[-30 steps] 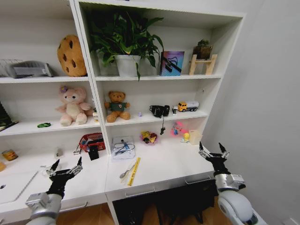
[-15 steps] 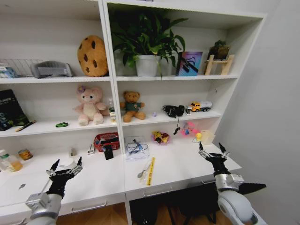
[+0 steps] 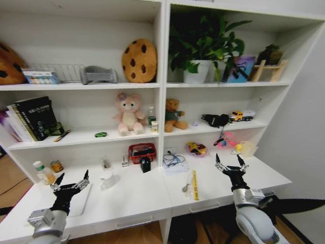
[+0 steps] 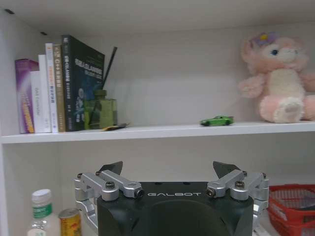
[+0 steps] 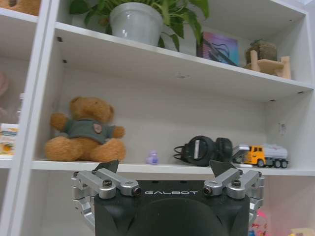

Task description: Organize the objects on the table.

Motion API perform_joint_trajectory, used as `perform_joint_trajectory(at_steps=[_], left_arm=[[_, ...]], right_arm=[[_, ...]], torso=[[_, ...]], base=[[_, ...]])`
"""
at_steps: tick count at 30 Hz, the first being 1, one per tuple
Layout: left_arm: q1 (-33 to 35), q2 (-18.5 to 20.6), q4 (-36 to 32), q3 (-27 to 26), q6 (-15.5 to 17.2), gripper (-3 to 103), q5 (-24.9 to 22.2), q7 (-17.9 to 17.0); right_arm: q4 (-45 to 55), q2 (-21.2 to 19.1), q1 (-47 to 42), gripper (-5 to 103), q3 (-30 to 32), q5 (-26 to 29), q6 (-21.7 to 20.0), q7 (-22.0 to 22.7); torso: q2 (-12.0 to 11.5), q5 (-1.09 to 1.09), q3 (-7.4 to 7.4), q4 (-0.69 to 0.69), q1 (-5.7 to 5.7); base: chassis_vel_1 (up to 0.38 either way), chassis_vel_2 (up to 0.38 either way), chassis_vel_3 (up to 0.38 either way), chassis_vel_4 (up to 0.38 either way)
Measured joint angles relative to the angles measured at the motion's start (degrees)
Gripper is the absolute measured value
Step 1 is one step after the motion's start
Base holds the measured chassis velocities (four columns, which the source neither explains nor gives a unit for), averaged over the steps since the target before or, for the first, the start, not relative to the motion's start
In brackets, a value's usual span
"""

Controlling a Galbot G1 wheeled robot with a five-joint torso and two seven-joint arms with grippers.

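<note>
Nothing is being held, so nothing can be dropped yet; the risks being judged are about reach and clutter. The green toy car is sitting near the front edge of the middle shelf, left bay, beside the pink plush, so a reach for it could be nudging the plush or pushing the car off the shelf edge. On the counter, small things are being spread out: red basket near the back, white mug mid-counter, yellow ruler and a spoon-like item just beside it near the front edge. A low sweep could be knocking the mug over or sliding the ruler off the front edge.

The left gripper is being held level above the left front part of the counter, fingers spread wide, empty. The right gripper is being held about level above the right front part of the counter, fingers likewise spread wide, empty. Both are being kept well apart from every object. No laptop or pens can be made out for certain.
</note>
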Motion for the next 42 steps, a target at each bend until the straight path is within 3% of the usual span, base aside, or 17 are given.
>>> perform_joint_trajectory(at_steps=[4, 7, 11, 12, 15, 17, 18, 24, 42], left_arm=[[0.00, 0.00, 0.00, 0.01, 0.00, 100, 0.00, 0.00], [0.00, 0.00, 0.00, 0.01, 0.00, 100, 0.00, -0.01], [0.00, 0.01, 0.01, 0.01, 0.01, 100, -0.01, -0.01], [0.00, 0.01, 0.00, -0.01, 0.00, 100, 0.00, -0.03], [0.00, 0.01, 0.00, 0.00, 0.00, 100, 0.00, -0.03], [0.00, 0.01, 0.00, 0.00, 0.01, 100, 0.00, -0.03], [0.00, 0.00, -0.01, 0.00, 0.00, 100, 0.00, -0.03], [0.00, -0.01, -0.01, 0.02, 0.01, 100, 0.00, -0.01], [0.00, 0.00, -0.01, 0.01, 0.01, 100, 0.00, -0.01]], right_arm=[[0.01, 0.00, 0.00, 100, 0.00, 0.00, 0.00, 0.00], [0.00, 0.00, 0.00, 100, 0.00, 0.00, 0.00, 0.00], [0.02, 0.00, 0.00, 100, 0.00, 0.00, 0.00, 0.00], [0.02, 0.00, 0.00, 100, -0.01, 0.00, 0.00, 0.00], [0.03, 0.01, 0.00, 100, 0.00, -0.01, 0.00, 0.00], [0.03, 0.00, 0.00, 100, 0.00, -0.01, 0.00, 0.00], [0.02, 0.00, 0.00, 100, 0.00, -0.01, 0.00, 0.00], [0.01, -0.01, 0.00, 100, 0.01, 0.00, 0.00, 0.02], [0.01, -0.01, 0.00, 100, 0.01, 0.00, 0.00, 0.02]], torso=[[0.01, -0.04, -0.01, -0.02, -0.02], [-0.01, 0.02, 0.01, 0.03, 0.03], [0.01, -0.10, -0.01, -0.02, 0.00], [0.00, 0.05, 0.00, 0.02, 0.00], [0.01, -0.10, -0.01, -0.02, -0.01], [0.02, -0.05, -0.01, -0.04, -0.02], [0.01, 0.03, 0.00, 0.03, -0.01], [0.00, 0.01, 0.01, -0.03, 0.02], [-0.01, -0.01, 0.00, -0.01, 0.02]], base=[[0.328, 0.348, -0.354, -0.350], [0.331, 0.322, -0.353, -0.342], [0.303, 0.288, -0.285, -0.293], [0.302, 0.202, -0.222, -0.253], [0.157, 0.143, -0.094, -0.136], [0.059, -0.032, -0.030, -0.056], [0.059, -0.032, -0.018, -0.056], [-0.056, -0.038, 0.047, 0.032], [0.025, -0.031, -0.021, 0.031]])
